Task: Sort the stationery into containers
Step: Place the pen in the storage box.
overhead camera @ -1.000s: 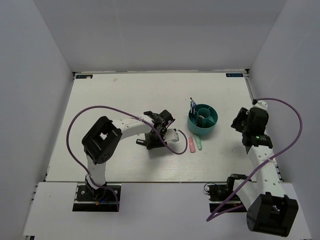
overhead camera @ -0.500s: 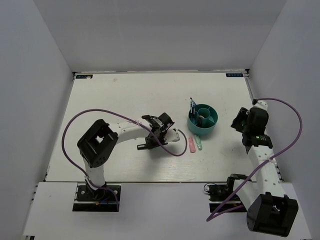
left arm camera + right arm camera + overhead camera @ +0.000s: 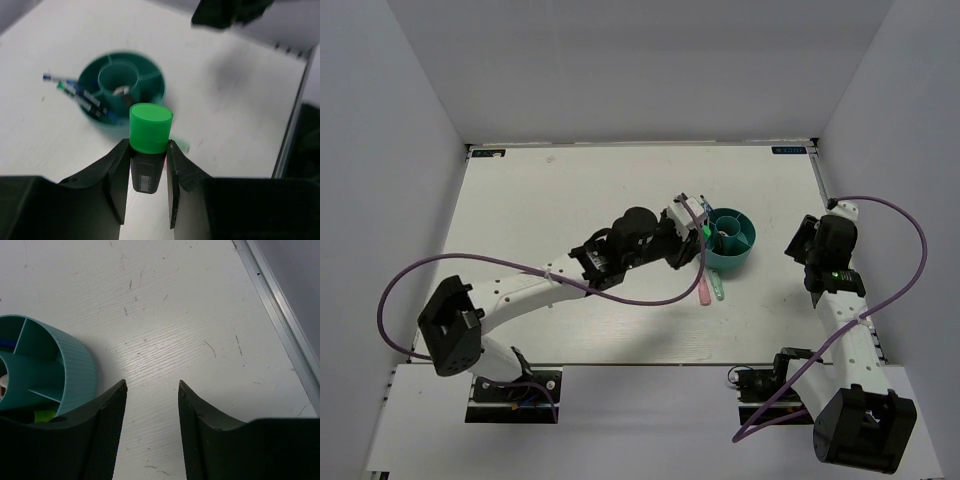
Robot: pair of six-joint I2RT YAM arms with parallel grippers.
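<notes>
My left gripper [image 3: 146,165] is shut on a black highlighter with a green cap [image 3: 150,127] and holds it above the table, just left of the teal organiser [image 3: 740,255]. In the top view the left gripper [image 3: 692,222] is by the organiser's left rim. The organiser [image 3: 152,82] holds blue pens [image 3: 80,96] in a left compartment and a small white item [image 3: 120,91] in the central tube. A pink marker [image 3: 704,290] and a pale green marker [image 3: 717,288] lie on the table in front of it. My right gripper [image 3: 151,387] is open and empty, right of the organiser [image 3: 75,370].
The table's right edge rail [image 3: 280,325] runs close to my right gripper. A yellow-green cap [image 3: 42,415] shows in a near compartment of the organiser. White walls enclose the table on three sides.
My left arm has lifted from the table left of the markers and reached right and away to the organiser's left rim, carrying the highlighter. The right arm has not moved.
</notes>
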